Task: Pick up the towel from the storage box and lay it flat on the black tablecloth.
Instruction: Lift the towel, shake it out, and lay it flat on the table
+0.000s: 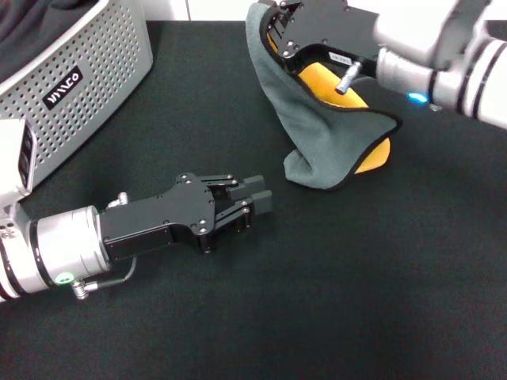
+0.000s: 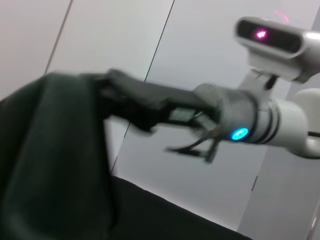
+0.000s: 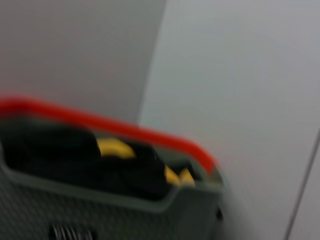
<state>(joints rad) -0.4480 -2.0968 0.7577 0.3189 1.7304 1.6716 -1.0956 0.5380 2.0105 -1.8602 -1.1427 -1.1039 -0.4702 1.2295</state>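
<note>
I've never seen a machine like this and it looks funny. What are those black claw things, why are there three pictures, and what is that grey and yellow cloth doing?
The claws are a robot's two hands, called grippers. The big picture is from a camera on the robot's head, looking down at a table covered with a black tablecloth. The other two pictures come from small cameras on its wrists.

The right gripper is up at the back, shut on the top edge of the towel. The towel hangs down, grey outside and yellow inside, and its bottom end touches the tablecloth. It is bunched, not flat.

The left gripper lies low over the tablecloth in front of the towel, holding nothing.

The grey storage box with little holes stands at the far left. The right wrist picture also shows it, with dark and yellow things inside.
</note>
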